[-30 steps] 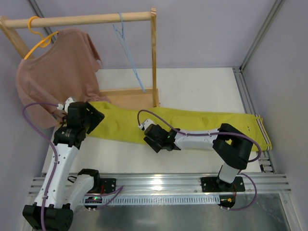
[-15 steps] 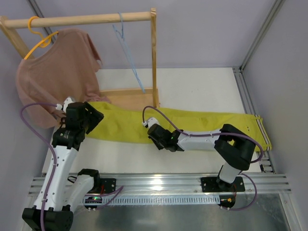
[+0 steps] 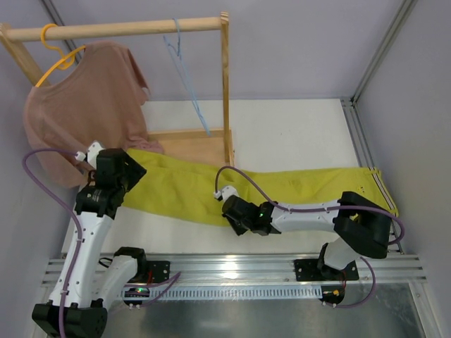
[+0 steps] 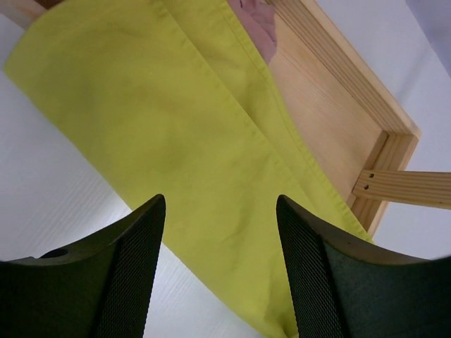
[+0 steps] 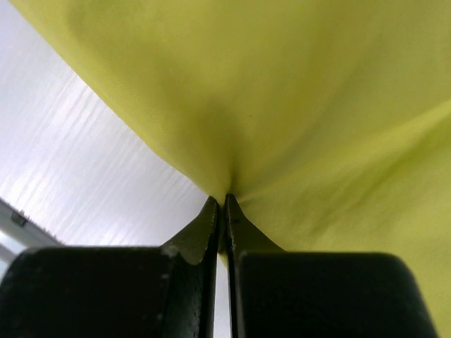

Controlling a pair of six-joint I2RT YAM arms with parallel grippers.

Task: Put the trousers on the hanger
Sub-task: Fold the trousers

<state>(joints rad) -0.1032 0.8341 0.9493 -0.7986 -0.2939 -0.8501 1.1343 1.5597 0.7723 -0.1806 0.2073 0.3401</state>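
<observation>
Trousers (image 3: 303, 184) are laid flat across the table (image 3: 296, 130), running from the left side by the rack's wooden base (image 3: 190, 144) to the right edge, where the striped waistband is seen.

Right gripper (image 3: 235, 218) is set low at the near hem of the trousers, about the middle of their length. In the right wrist view the jaws are clenched together on a fold of the yellow-green cloth, which is drawn into a small pucker at the fingertips (image 5: 211, 211).

Left gripper (image 3: 131, 170) is held over the leg end of the trousers at the table's left side. Its jaws are parted, with nothing gripped between them; the cloth and the base board are seen beyond the two fingers (image 4: 141, 232).

Hanger (image 3: 189, 88), thin and light blue, is hung from the wooden rail (image 3: 120, 29) at the back, just left of the right upright, well apart from the trousers. A pink shirt (image 3: 84, 109) is carried on a yellow hanger (image 3: 55, 55) at the rail's left end.
</observation>
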